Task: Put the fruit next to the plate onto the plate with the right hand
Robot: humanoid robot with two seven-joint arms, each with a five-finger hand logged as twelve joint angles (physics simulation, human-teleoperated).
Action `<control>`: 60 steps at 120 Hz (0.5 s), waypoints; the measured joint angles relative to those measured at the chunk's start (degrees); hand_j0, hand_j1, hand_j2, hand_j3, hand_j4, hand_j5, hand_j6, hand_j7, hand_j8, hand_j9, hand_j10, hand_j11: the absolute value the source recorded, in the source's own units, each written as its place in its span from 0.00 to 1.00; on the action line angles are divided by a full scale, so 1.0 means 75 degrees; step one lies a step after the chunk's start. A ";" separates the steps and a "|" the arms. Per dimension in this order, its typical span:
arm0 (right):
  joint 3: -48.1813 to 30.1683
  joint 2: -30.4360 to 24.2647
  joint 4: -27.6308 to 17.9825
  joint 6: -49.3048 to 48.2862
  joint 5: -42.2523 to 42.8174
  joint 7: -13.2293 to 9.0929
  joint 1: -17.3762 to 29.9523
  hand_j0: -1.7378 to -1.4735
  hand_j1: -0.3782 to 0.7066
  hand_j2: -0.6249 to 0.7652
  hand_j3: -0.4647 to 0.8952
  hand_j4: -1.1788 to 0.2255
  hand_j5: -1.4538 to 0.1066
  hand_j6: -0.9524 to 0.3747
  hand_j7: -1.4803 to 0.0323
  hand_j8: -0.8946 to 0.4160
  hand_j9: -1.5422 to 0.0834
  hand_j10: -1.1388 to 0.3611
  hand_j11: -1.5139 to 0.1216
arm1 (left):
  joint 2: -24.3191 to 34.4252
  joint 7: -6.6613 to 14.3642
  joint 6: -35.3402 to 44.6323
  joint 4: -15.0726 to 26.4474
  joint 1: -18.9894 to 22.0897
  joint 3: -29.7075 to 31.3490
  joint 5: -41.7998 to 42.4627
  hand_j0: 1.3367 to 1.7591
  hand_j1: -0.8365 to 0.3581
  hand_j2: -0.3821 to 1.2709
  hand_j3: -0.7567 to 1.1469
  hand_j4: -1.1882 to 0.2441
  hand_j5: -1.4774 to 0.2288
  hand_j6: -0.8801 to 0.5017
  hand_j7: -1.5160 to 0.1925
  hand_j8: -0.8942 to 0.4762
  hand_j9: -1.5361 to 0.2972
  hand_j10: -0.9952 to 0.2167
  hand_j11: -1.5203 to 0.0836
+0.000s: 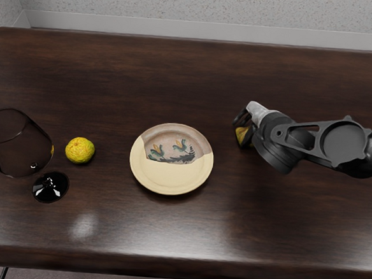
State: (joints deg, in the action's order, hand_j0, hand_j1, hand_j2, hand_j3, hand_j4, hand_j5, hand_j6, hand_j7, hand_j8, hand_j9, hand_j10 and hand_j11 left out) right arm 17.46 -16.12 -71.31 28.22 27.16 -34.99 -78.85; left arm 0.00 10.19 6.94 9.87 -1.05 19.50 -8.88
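A cream plate with a painted bird motif sits at the middle of the dark table. Just right of it, a small yellow fruit shows only partly, between the dark fingers of my right hand. The right arm comes in from the right edge, and the hand is curled around this fruit at table level, a short gap from the plate's right rim. A second yellow-green fruit lies well left of the plate, apart from it. The left arm is out of view.
A dark tinted wine glass stands upright at the far left, its round foot on the table. The table's front edge runs along the bottom of the view.
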 joint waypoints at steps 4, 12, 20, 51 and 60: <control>-0.0002 0.0001 -0.0002 -0.0001 0.0000 0.0000 0.0002 0.30 0.59 0.54 0.34 0.44 0.43 0.45 0.48 0.41 0.48 0.47 0.46 | 0.0000 0.0001 0.0000 0.0001 0.0000 0.0000 0.0000 0.76 0.99 0.23 0.40 0.83 0.87 0.64 0.89 0.65 0.84 0.82 0.95; -0.0005 0.0003 -0.0001 -0.0003 0.0003 -0.0001 0.0008 0.30 0.60 0.56 0.34 0.43 0.42 0.45 0.47 0.42 0.46 0.48 0.44 | 0.0000 0.0000 0.0000 0.0002 0.0000 0.0000 0.0000 0.76 0.99 0.23 0.40 0.83 0.87 0.64 0.89 0.65 0.84 0.82 0.95; -0.0007 0.0004 -0.0001 -0.0005 0.0004 -0.0001 0.0013 0.30 0.60 0.56 0.34 0.42 0.41 0.46 0.46 0.43 0.45 0.48 0.43 | 0.0000 0.0000 0.0000 0.0004 0.0000 -0.0001 0.0000 0.76 0.99 0.23 0.40 0.83 0.87 0.64 0.89 0.65 0.84 0.82 0.95; -0.0025 -0.0016 -0.0004 -0.0051 0.0051 0.0010 0.0051 0.32 0.64 0.59 0.34 0.39 0.33 0.51 0.39 0.48 0.38 0.53 0.35 | 0.0000 -0.0001 0.0000 0.0001 0.0003 -0.0002 -0.0001 0.76 0.99 0.23 0.40 0.83 0.87 0.64 0.89 0.65 0.84 0.82 0.95; -0.0042 -0.0028 -0.0007 -0.0067 0.0066 0.0013 0.0061 0.33 0.65 0.60 0.34 0.37 0.30 0.52 0.37 0.50 0.35 0.54 0.33 | 0.0000 -0.0001 0.0000 0.0002 0.0000 -0.0002 -0.0001 0.76 0.99 0.23 0.40 0.83 0.87 0.64 0.89 0.65 0.84 0.82 0.95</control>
State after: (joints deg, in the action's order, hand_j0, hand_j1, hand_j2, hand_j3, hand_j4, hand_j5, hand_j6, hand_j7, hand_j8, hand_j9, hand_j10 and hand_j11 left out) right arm 17.15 -16.33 -71.36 27.72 27.65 -34.89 -78.39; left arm 0.00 10.19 6.94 9.88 -1.05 19.49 -8.89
